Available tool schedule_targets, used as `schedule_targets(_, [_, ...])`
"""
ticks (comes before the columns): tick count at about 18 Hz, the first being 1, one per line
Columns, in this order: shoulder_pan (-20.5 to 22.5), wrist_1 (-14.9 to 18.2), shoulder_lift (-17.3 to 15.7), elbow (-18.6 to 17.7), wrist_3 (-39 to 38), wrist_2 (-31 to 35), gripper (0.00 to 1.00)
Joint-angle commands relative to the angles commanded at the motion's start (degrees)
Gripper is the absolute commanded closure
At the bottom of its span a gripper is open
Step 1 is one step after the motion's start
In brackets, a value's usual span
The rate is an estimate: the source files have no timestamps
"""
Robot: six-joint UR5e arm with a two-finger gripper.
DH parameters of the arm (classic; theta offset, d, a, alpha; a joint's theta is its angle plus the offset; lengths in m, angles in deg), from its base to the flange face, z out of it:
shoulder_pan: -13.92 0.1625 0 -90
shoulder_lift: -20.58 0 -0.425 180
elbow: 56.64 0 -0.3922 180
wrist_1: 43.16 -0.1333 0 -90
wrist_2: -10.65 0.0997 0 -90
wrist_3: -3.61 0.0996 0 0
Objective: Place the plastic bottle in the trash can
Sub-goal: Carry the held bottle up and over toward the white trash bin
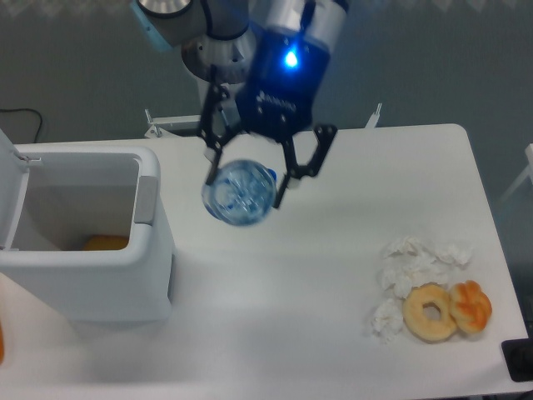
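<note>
- The hand is up off the table, its two black fingers clamped on either side of the plastic bottle.
- The bottle hangs in the air with its dimpled round base facing the camera, blurred, clear blue-tinted; no label text can be read on it.
- White lettering sits on the hand's black body under a glowing blue light; it is too smeared to read for certain.
- The bottle is just to the right of the trash can, not over the opening.
- The trash can stands at the table's left, lid swung up, grey inside showing, with something orange lying at the bottom.
- Over on the right of the table: a ring doughnut, an orange-brown pastry touching it, and crumpled white tissues just beside them.
</note>
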Motion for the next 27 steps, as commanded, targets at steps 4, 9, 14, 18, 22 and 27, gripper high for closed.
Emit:
schedule_targets(4, [-0.1, 0.0, -2.7, -0.3, -3.2, -2.1, 0.21])
schedule_targets(9, [-1.7, -0.1, -4.1, -0.4, -5.6, -2.3, 0.21])
schedule_targets(14, [-3.7, -0.2, -3.5, -0.2, -5.9, -3.2, 0.21])
schedule_targets(18, [-5.6, -0.7, -1.9, 0.1, -5.2, -3.3, 0.21])
schedule_targets(22, [-6.9, -1.9, -0.3, 0.1, -5.2, -3.3, 0.21])
schedule_targets(27, [-9.1, -2.3, 1.8, 0.3, -2.8, -3.3, 0.21])
